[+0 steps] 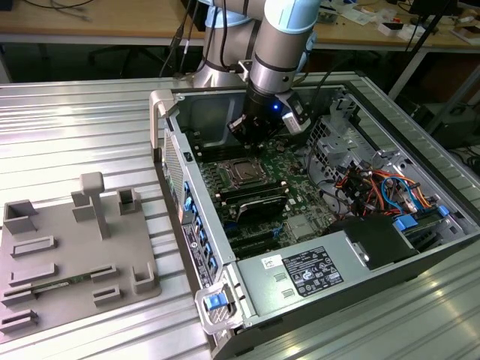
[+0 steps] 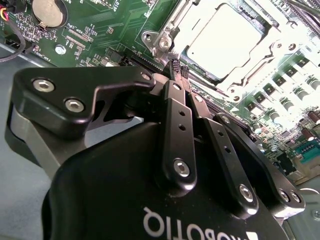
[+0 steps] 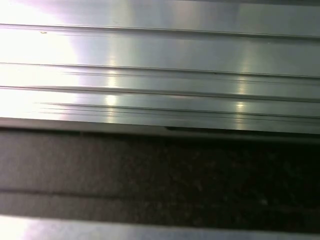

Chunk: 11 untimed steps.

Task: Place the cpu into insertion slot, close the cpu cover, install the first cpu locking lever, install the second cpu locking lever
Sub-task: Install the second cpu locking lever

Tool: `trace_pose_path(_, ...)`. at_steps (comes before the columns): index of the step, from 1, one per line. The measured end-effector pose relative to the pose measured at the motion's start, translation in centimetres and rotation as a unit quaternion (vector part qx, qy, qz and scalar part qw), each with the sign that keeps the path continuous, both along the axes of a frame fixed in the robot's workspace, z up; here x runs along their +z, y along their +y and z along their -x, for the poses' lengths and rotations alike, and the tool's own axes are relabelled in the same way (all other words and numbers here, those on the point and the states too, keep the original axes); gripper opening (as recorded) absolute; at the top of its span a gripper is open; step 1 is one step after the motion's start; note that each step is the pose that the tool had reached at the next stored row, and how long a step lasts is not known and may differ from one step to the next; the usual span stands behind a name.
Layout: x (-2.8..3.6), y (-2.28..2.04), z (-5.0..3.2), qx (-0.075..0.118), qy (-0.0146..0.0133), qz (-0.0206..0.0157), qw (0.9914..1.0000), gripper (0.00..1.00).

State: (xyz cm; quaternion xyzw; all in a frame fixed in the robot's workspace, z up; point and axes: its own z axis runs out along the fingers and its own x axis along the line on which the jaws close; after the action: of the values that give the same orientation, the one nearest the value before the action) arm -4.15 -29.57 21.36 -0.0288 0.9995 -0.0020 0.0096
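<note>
Inside the open computer case (image 1: 191, 202), the arm's claw (image 2: 179, 69), fingers drawn narrow with tips nearly touching, hangs over the green motherboard (image 2: 100, 25); the cpu (image 2: 225, 40) sits in its socket just beyond the fingertips, the cpu cover (image 2: 260, 70) lying flat around it

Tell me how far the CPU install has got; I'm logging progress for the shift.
The cpu sits in its socket, and the cpu cover looks laid flat around it, so those two steps appear done. In hand: the gripper, shut, is at the socket's corner beside the cover. Left: the two locking levers; whether either is latched cannot be told.
</note>
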Motion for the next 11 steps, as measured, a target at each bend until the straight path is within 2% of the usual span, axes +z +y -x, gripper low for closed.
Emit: trace_pose_path(11,0.0,-0.1,0.0,0.0,0.0,0.0,1.0,0.11)
